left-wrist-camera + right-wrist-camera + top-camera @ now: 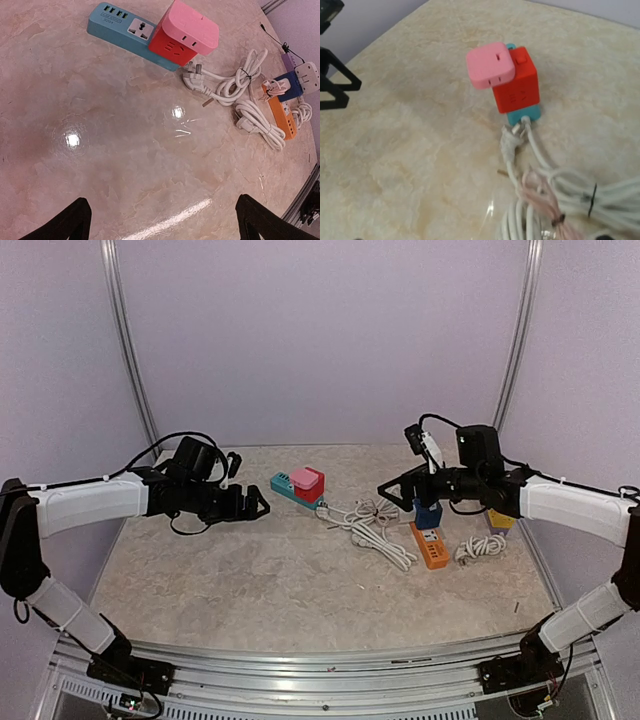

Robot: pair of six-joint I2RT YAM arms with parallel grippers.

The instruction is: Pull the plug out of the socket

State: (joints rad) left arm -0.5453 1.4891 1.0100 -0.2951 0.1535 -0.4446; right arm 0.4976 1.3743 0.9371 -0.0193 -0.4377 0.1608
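A teal power strip [283, 486] [115, 27] lies at the back middle of the table. A red cube adapter [311, 483] [167, 47] [517, 85] is plugged into it, and a pink cube plug [300, 477] [192, 27] [489, 65] sits on the red one. My left gripper [258, 504] [165, 225] hovers open just left of the strip, nothing between its fingers. My right gripper [385, 491] hangs open to the right of the cubes, above the white cable [375, 525]. Its fingertips barely show in the right wrist view.
A loose white plug [192, 80] [509, 142] lies by the strip's end among bundled white cables [250, 107] [555, 200]. An orange power strip [430, 545] [281, 112] with a blue adapter [428, 512] [285, 85] lies under the right arm. A small cable coil [480, 548] is beside it.
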